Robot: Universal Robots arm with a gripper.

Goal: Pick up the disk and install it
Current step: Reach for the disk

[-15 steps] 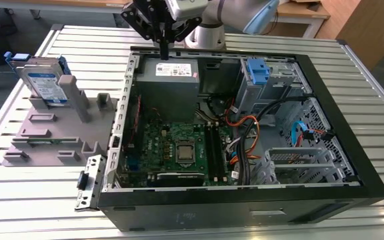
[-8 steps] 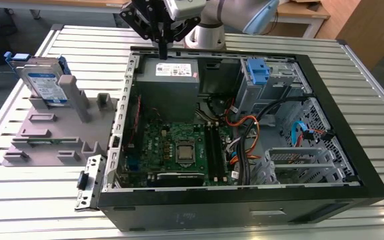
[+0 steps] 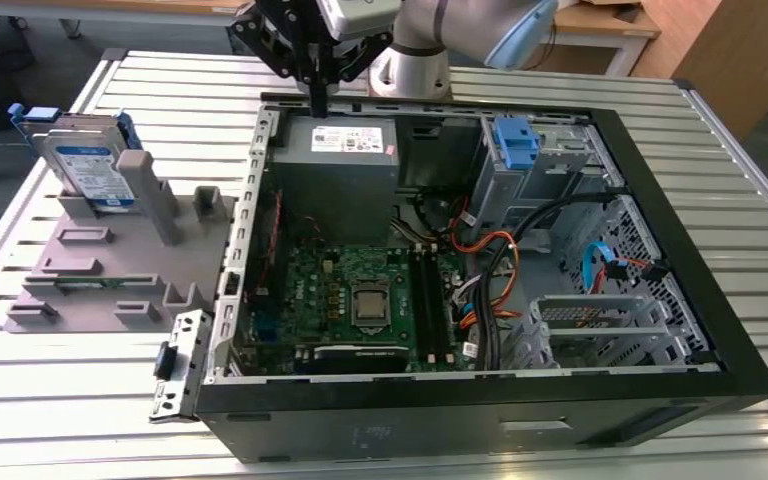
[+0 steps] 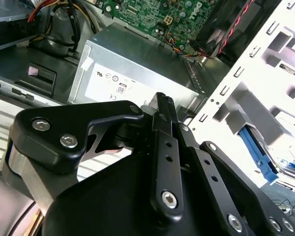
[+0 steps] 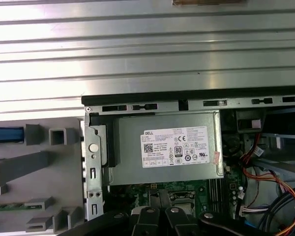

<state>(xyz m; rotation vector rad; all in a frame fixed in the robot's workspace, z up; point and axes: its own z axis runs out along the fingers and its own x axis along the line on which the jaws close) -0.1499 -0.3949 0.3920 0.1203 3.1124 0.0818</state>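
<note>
The arm point(image 3: 471, 30) hung over the far side of an open computer case point(image 3: 711, 290), which lay on its side on a slatted metal desk point(image 3: 64, 420). The claw point(image 3: 317, 105) pointed downward at the edge of the power supply point(image 3: 337, 160), a grey metal box with a white sticker mounted in the case's far corner toward the exterior view's left. In the second wrist view the claw point(image 4: 162, 98) had its fingers point(image 4: 165, 147) drawn together into a single narrow tip with nothing between them, and that tip sat in front of the power supply point(image 4: 137, 69) near its sticker. Whether the tip touched the box or hung just above it could not be determined. The first wrist view looked straight down on the power supply point(image 5: 167, 147), with the desk slats point(image 5: 147, 49) beyond it. The disk point(image 3: 88, 165) was outside the case, toward the exterior view's left and well apart from the claw. It stood upright on its edge in a grey fixture point(image 3: 104, 260) on the desk, its white label with a blue band facing the camera and its blue carrier visible along its top and side edges. Inside the case, the green motherboard point(image 3: 357, 290) lay below the power supply. Orange and black cables point(image 3: 491, 260) ran beside it, and a blue latch piece point(image 3: 518, 140) stood upright at the drive bay.
</note>
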